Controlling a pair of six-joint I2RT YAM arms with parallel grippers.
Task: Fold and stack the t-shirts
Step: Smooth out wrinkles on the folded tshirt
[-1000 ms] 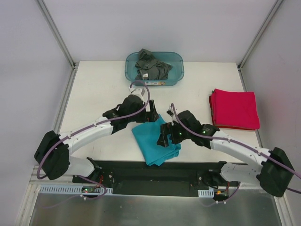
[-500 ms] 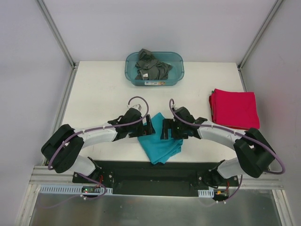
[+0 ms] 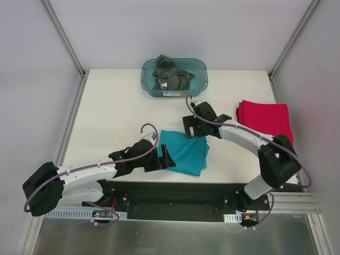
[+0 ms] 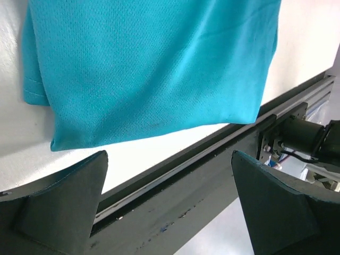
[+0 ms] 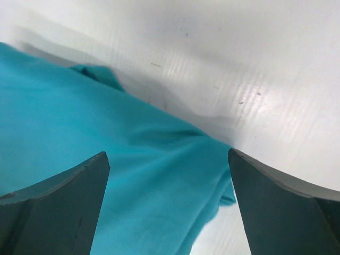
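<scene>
A folded teal-blue t-shirt (image 3: 184, 153) lies near the table's front edge; it fills the top of the left wrist view (image 4: 154, 64) and the lower left of the right wrist view (image 5: 117, 180). My left gripper (image 3: 164, 159) is open and empty at the shirt's near left corner, over the table's front edge. My right gripper (image 3: 193, 128) is open and empty over the shirt's far edge. Folded crimson red t-shirts (image 3: 265, 123) are stacked at the right. Dark grey t-shirts (image 3: 171, 75) lie crumpled in the tub.
A translucent blue-green plastic tub (image 3: 200, 79) stands at the table's far middle. A black rail (image 3: 175, 194) runs along the front edge and shows in the left wrist view (image 4: 212, 175). Frame posts (image 3: 64, 37) rise at the back corners.
The teal shirt now lies flatter and squarer. My left gripper has drawn back toward the front edge. My right gripper has moved away to the shirt's far edge. Both stay open.
</scene>
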